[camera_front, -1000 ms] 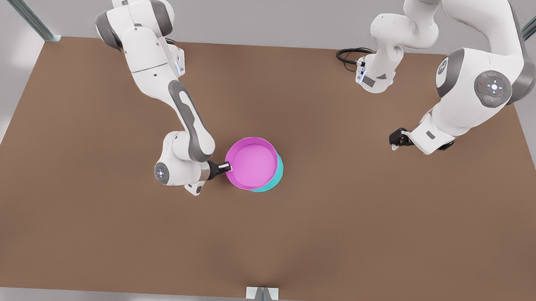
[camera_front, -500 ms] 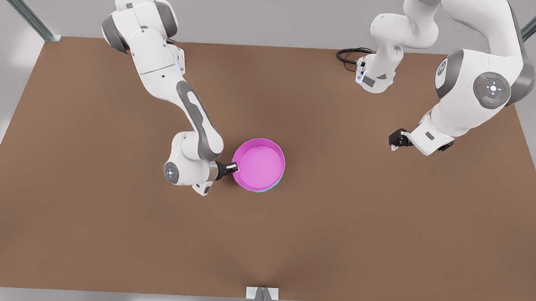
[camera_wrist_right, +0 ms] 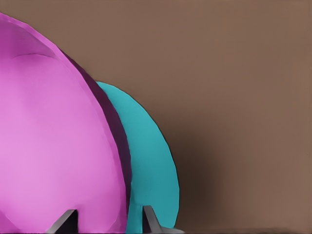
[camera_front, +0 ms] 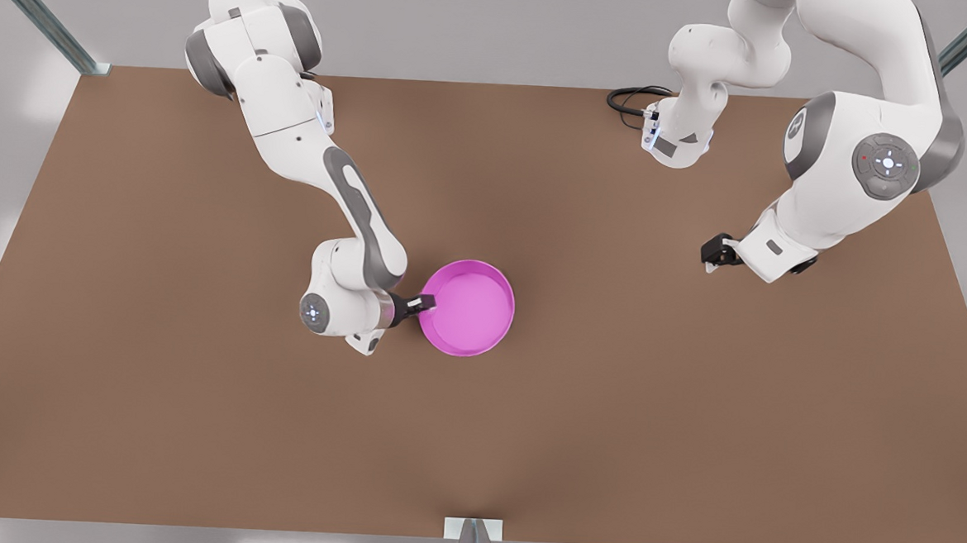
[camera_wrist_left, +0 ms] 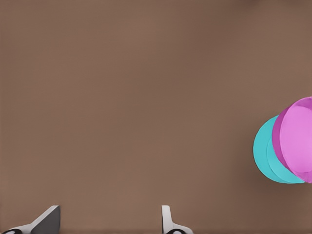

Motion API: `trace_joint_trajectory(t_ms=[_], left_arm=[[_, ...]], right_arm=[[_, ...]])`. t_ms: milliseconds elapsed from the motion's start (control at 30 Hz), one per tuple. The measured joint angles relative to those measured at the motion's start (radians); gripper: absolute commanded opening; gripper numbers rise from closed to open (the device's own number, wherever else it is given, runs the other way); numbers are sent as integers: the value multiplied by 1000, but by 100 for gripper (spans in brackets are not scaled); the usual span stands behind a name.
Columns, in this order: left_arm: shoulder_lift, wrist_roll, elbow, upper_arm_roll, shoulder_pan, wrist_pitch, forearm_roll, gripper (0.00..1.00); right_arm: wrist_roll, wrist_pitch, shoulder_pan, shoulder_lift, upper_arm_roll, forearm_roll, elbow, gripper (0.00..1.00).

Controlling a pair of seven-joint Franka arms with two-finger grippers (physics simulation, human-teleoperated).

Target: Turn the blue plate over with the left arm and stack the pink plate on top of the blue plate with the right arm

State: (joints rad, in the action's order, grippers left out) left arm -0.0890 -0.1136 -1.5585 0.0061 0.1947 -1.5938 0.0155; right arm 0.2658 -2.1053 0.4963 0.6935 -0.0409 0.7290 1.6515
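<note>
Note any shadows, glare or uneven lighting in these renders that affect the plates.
Front view: soft even light, no glare on the pink plate; the table darkens toward its middle. Right wrist view: a dark shadow lies beside the blue plate, with the open right gripper straddling the pink rim. Left wrist view: flat light, the open left gripper waiting, plates far off.

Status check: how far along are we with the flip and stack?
Looks done: the round magenta-pink plastic plate sits over the round cyan plastic plate, which peeks out beneath it. I cannot tell whether the cyan one is flipped. In hand: the right pincer is at the pink plate's rim. Left: freeing that rim and backing away. The left pincer waits open, well apart.
</note>
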Motion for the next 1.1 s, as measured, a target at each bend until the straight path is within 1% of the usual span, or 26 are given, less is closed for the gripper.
trace_joint_trajectory(t_ms=[233,633,867,1067,1100], left_arm=[[2,-1,3,0,1,0,0,100],[11,9,6,-3,-1,-2,15,100],[40,11,6,-10,5,11,15,100],[50,11,17,4,-8,18,20,100],[58,13,15,23,4,28,21,100]], right_arm=[[35,7,1,1,-2,67,-4,89],[56,19,-18,-2,-4,73,5,90],[90,56,-35,-6,-31,69,5,91],[145,93,-128,-21,-31,73,-2,91],[154,126,-160,-26,-31,75,-10,91]])
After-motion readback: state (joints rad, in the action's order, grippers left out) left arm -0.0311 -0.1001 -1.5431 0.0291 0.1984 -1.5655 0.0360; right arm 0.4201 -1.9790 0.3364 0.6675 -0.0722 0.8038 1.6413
